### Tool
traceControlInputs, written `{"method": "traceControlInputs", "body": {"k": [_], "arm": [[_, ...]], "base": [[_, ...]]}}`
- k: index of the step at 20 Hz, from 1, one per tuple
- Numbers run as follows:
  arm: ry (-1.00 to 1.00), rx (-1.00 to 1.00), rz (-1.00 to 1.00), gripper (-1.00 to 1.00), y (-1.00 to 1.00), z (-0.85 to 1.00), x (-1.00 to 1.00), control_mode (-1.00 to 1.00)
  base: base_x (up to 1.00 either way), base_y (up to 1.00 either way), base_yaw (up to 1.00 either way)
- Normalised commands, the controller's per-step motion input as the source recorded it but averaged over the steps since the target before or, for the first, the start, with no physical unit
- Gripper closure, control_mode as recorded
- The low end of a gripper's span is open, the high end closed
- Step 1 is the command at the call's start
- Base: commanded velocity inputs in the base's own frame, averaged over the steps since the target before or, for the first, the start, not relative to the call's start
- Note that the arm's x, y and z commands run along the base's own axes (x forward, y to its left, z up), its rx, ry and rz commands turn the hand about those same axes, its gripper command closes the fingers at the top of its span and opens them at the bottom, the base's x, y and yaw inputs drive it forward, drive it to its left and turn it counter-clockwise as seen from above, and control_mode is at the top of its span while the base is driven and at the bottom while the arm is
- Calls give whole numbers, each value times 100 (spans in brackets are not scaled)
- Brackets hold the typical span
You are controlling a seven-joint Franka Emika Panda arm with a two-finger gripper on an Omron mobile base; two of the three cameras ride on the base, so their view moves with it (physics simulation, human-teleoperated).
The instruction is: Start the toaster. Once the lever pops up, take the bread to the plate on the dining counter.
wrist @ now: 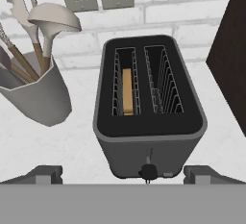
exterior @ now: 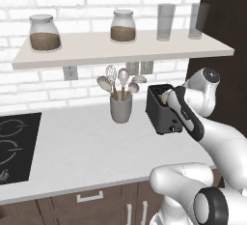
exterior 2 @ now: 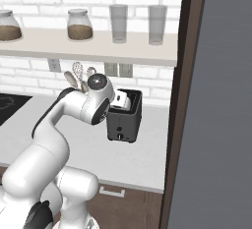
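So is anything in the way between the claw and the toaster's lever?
No, nothing visible blocks it. The open claw hangs just above and in front of the toaster, with the lever knob right between its tips. The utensil cup stands off to one side, and the bread sits in one slot.

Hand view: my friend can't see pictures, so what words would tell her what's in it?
A black toaster stands on a white counter, seen from above, with a slice of bread in its left slot and the right slot empty. The open gripper hovers just in front of its lever knob. A grey utensil cup stands to its left.
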Motion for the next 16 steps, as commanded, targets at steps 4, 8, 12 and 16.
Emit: {"method": "traceControlInputs", "body": {"k": [4,8,12,16], "arm": [[0,0,0,-100,0,0,0,-100],[0,0,0,-100,0,0,0,-100],[0,0,0,-100,0,0,0,-100],[0,0,0,-100,0,0,0,-100]], "base": [[0,0,0],[0,0,0],[0,0,0],[0,0,0]]}}
